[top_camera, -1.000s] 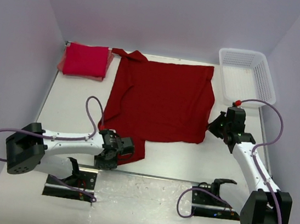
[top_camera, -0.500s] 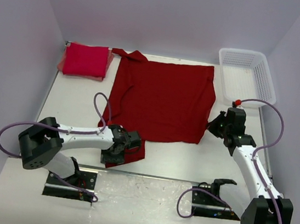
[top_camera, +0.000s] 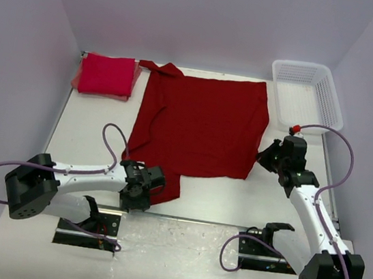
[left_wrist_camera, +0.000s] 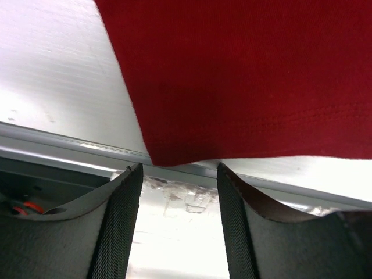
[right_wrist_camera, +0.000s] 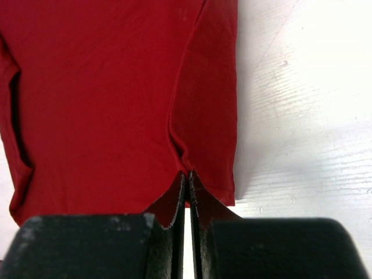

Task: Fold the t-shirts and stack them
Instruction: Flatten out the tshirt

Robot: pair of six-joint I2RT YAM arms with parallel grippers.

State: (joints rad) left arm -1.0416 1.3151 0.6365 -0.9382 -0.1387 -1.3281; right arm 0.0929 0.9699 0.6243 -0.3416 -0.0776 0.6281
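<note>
Covering the middle of the tabletop, a dark red t-shirt lies spread flat; a folded bright red t-shirt sits at the far left corner. The right gripper is clenched on the dark shirt's right edge, and the left gripper stands released at its near left corner.

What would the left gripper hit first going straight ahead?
Probably the near corner of the spread dark crimson cloth t-shirt, just beyond the open left gripper, though depth is unclear.
</note>
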